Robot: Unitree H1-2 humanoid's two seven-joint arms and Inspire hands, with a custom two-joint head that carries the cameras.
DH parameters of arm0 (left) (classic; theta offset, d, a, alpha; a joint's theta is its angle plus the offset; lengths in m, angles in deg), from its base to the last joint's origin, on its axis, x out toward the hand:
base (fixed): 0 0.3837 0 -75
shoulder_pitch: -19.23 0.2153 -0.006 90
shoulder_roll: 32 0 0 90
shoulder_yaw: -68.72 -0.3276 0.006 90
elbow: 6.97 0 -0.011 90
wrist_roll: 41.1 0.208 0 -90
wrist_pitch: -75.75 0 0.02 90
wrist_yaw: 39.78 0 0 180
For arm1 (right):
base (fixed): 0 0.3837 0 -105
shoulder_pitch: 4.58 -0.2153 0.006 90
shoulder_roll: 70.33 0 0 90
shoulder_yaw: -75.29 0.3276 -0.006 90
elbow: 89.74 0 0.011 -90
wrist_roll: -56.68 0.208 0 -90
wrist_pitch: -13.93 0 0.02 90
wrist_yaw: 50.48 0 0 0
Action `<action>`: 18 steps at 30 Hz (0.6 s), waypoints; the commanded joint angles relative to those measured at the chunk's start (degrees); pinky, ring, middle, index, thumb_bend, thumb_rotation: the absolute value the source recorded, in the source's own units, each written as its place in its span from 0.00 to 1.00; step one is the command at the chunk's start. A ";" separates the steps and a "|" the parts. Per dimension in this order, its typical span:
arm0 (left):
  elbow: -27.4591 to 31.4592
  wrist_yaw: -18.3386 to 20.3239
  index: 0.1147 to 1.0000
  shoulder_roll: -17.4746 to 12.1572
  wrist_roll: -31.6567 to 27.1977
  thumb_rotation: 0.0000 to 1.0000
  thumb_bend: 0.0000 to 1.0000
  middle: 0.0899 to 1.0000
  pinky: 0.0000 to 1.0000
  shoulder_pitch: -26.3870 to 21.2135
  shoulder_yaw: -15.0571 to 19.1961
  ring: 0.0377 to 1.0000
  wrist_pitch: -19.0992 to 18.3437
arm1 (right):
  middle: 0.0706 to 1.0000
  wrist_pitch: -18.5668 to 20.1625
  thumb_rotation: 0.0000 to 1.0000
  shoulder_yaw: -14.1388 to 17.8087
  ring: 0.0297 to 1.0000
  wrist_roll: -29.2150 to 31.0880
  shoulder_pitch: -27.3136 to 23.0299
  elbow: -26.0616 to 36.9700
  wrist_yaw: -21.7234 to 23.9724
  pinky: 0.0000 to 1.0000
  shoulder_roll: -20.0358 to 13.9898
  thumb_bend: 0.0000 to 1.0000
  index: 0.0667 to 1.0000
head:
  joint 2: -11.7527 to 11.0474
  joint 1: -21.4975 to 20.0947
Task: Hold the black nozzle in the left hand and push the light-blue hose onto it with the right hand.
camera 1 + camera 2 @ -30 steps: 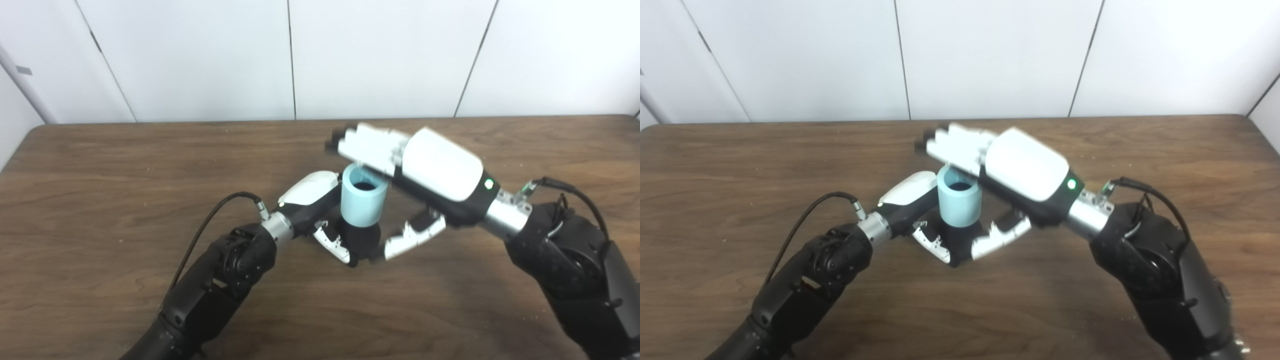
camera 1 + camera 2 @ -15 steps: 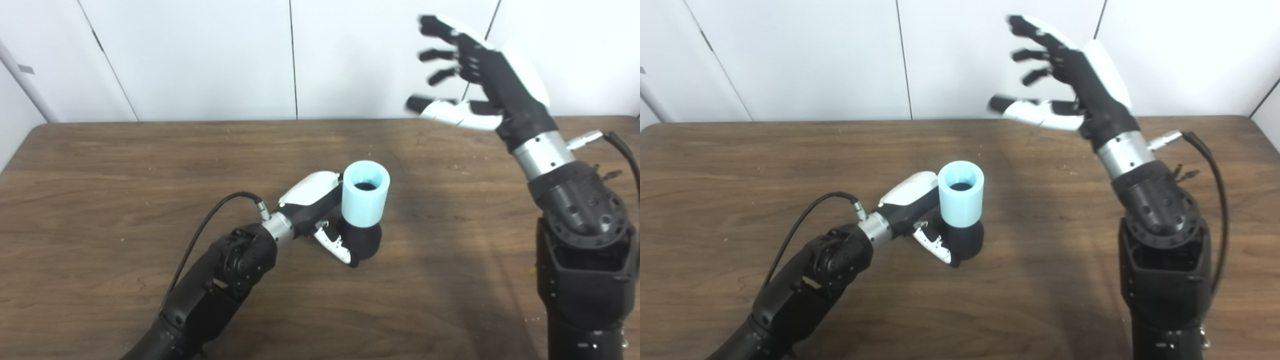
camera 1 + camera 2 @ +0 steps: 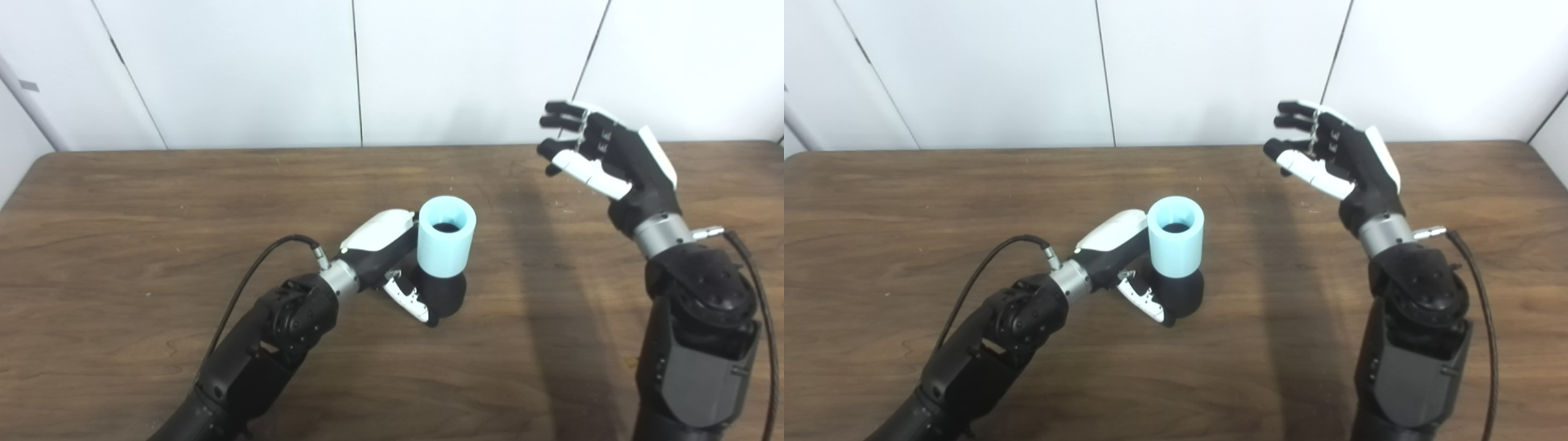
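The light-blue hose (image 3: pixel 446 245), a short wide tube with its open end up, sits over the black nozzle (image 3: pixel 446 295) at the table's middle. My left hand (image 3: pixel 392 257) is shut on the nozzle's base, fingers wrapped round its far side. My right hand (image 3: pixel 603 162) hangs open in the air to the right, well apart from the hose, fingers spread and pointing left, holding nothing.
The brown wooden table (image 3: pixel 122 202) carries only small crumbs. A white panelled wall (image 3: pixel 245 67) stands behind its far edge. A black cable (image 3: pixel 257 275) loops off my left wrist; another cable (image 3: pixel 1476 288) runs from my right wrist.
My right hand let go of the hose top, swung up and to the right, then came down a little. The hose stays seated on the nozzle; my left hand has not moved.
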 commanded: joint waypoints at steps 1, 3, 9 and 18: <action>-2.04 3.92 0.43 -1.58 1.45 0.00 0.53 0.41 1.00 1.90 -1.21 0.58 -2.91 | 0.71 -0.28 0.22 1.72 0.59 -2.48 -1.93 0.73 2.84 0.47 1.35 0.62 0.71 | 0.07 -0.05; -1.77 4.09 0.43 -1.66 1.37 0.00 0.53 0.41 1.00 1.90 -1.15 0.58 -3.08 | 0.71 -0.29 0.21 3.64 0.59 -3.67 -1.73 0.53 4.56 0.48 3.03 0.64 0.72 | 0.14 0.03; -1.57 4.06 0.43 -1.67 1.31 0.00 0.53 0.41 1.00 2.01 -1.05 0.58 -3.21 | 0.74 -0.28 0.19 7.71 0.60 -5.60 -1.44 -0.15 7.80 0.47 6.28 0.68 0.74 | 0.27 0.31; -1.30 4.20 0.55 -1.56 0.73 0.04 0.73 0.56 1.00 2.11 -0.59 0.64 -3.62 | 0.85 -0.28 0.27 6.05 0.75 -5.86 1.31 -1.54 12.96 0.61 4.94 0.75 0.84 | 0.28 0.39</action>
